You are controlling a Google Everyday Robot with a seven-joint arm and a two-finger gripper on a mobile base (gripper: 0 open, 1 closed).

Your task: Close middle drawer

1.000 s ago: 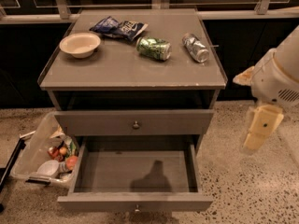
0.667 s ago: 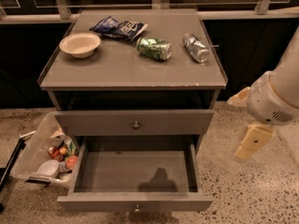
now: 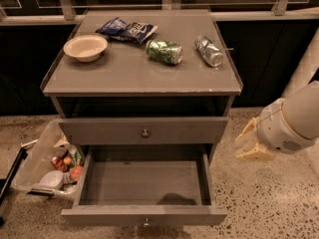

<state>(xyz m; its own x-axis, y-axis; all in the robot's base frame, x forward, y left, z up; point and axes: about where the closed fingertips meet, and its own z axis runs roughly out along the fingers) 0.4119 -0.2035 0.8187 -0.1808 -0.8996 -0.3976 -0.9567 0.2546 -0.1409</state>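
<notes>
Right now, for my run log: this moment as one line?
middle drawer: pulled out, bare inside | claw: right of cabinet, off the drawer | close: not yet done

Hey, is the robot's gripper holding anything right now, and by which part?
Nothing is held. The gripper hangs right of the cabinet, apart from the open middle drawer.

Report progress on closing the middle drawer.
Done: nothing yet. The middle drawer is pulled far out, its bare inside showing. In hand: the tool hangs right of the cabinet, apart from the drawer and touching nothing. Left: bring the tool to the drawer front and push it fully in.
</notes>
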